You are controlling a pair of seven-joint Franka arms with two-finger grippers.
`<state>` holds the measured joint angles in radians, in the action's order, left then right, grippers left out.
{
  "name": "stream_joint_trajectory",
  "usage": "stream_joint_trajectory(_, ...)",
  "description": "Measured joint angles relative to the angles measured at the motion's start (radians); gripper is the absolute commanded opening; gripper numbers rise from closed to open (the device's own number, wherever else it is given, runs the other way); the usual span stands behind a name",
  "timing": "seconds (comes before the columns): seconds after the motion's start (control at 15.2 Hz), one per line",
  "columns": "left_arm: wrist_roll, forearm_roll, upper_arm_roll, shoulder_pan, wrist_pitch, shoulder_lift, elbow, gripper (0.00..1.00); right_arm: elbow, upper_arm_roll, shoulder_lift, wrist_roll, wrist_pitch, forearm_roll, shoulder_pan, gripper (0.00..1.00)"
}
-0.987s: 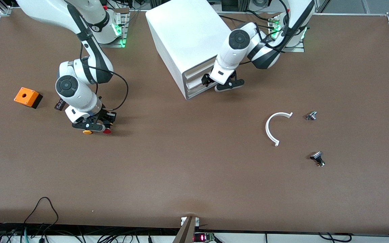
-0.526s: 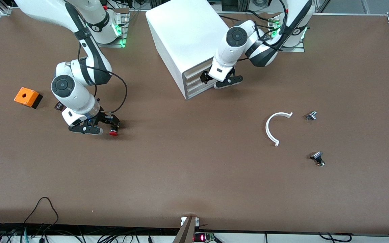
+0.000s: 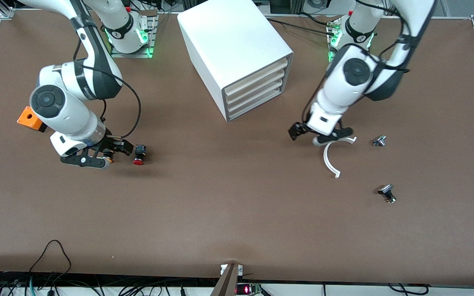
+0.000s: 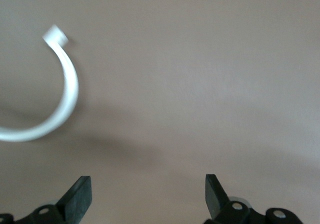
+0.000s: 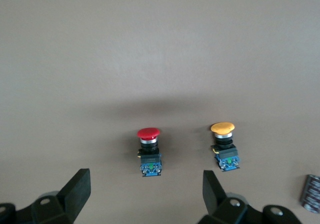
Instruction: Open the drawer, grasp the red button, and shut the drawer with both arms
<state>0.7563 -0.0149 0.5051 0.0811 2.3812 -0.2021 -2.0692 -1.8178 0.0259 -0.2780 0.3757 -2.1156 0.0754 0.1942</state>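
Drawers (image 3: pixel 257 88) all shut; button (image 3: pixel 139 155) loose on table (image 3: pixel 237 213), at 3 o'clock of wide right claw (image 3: pixel 97 158). Left claw (image 3: pixel 317 135) wide, empty.

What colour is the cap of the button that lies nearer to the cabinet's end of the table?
Red: the button shows it best in the right wrist view.

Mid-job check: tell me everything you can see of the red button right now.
The red button is small, with a round, domed, glossy red cap, a silvery collar below it and a black blocky body showing blue and green at its end. It lies on its side on the bare brown table, cap toward the front camera, beside a matching yellow button without touching it. Nothing grips it: the right tool hangs open above, toward the right arm's end.
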Motion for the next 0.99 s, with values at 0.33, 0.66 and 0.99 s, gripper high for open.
stream_joint_trajectory(0.33, -0.314, 0.0, -0.142, 0.015, -0.43, 0.073, 0.276, 1.0, 0.151, -0.001, 0.02, 0.055, 0.074, -0.001, -0.023, 0.99)
stream_joint_trajectory(0.66, -0.513, 0.0, -0.259, 0.021, -0.713, 0.13, 0.423, 1.0, 0.204, -0.007, 0.102, 0.044, 0.221, -0.001, -0.162, 1.0)
stream_joint_trajectory(0.99, -0.536, 0.0, -0.275, 0.017, -0.762, 0.168, 0.426, 1.0, 0.204, -0.034, 0.142, -0.152, 0.292, -0.027, -0.249, 1.0)
